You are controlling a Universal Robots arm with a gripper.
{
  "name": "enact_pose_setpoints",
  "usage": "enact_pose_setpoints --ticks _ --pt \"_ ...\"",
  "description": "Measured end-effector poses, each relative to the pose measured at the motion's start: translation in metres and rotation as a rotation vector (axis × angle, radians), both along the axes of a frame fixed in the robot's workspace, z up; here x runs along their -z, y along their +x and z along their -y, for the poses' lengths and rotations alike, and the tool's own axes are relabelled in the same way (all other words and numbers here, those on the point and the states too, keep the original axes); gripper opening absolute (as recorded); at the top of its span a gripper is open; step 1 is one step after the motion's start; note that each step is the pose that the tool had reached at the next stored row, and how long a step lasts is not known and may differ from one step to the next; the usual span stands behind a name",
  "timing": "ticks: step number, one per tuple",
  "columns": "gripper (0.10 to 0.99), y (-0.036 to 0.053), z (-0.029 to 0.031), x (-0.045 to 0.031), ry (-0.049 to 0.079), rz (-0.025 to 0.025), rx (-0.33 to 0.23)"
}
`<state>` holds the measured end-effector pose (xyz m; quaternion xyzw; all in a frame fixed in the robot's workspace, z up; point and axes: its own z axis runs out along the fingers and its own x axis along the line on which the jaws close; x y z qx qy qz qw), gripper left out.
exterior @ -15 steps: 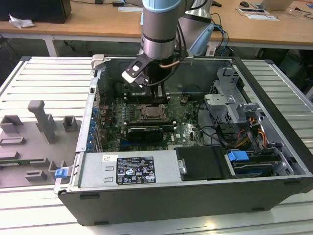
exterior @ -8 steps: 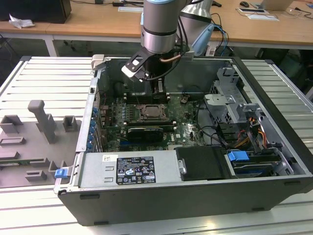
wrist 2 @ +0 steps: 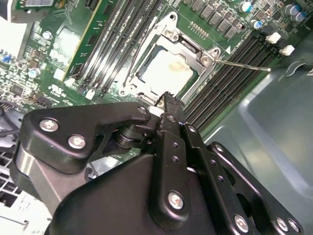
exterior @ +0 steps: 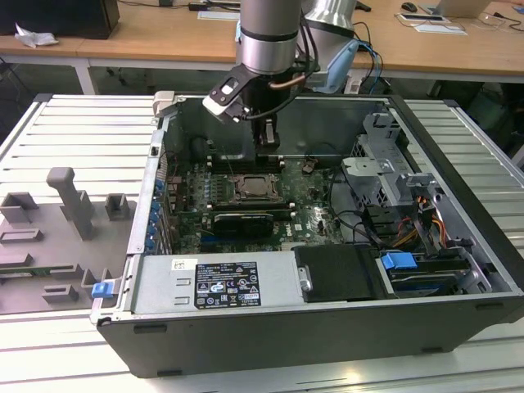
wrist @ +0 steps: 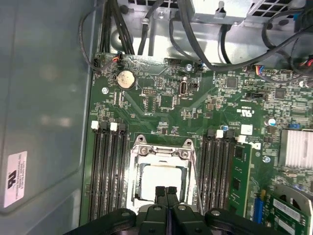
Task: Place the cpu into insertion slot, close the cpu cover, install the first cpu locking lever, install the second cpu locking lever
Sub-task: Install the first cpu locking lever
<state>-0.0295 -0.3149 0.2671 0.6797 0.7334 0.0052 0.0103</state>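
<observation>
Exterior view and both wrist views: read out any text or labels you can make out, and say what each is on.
None can be read.
White label on the grey metal box: print too small.
White sticker on the case wall: too small.
White markings on the motherboard: too small.

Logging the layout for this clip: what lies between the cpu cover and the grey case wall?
In the first wrist view, a bank of long black memory slots fills the stretch between the cpu cover and the case wall.
</observation>
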Motion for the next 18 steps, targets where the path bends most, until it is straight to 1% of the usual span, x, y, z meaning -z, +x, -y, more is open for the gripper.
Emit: enact_pose_setpoints --ticks 4,5,7,8,10,11,18 --pt "0.106 0.0000 -0.0003 -0.0070 -0.010 0.0000 0.000" --pt "0.106 0.0000 -0.0003 -0.0099 -0.015 0.0000 0.000" --pt "0.106 0.0001 -0.0004 -0.0103 -0.017 0.0003 0.000" --pt "0.106 0.0000 -0.0003 -0.0104 -0.019 0.0002 -0.021" --pt "0.106 0.0000 -0.0004 -0.0101 -0.020 0.0011 -0.104" --pt "0.106 0.0000 -0.0004 -0.0101 -0.020 0.0013 -0.135" --pt "0.106 0.0000 -0.0003 -0.0101 -0.021 0.0020 -0.217"
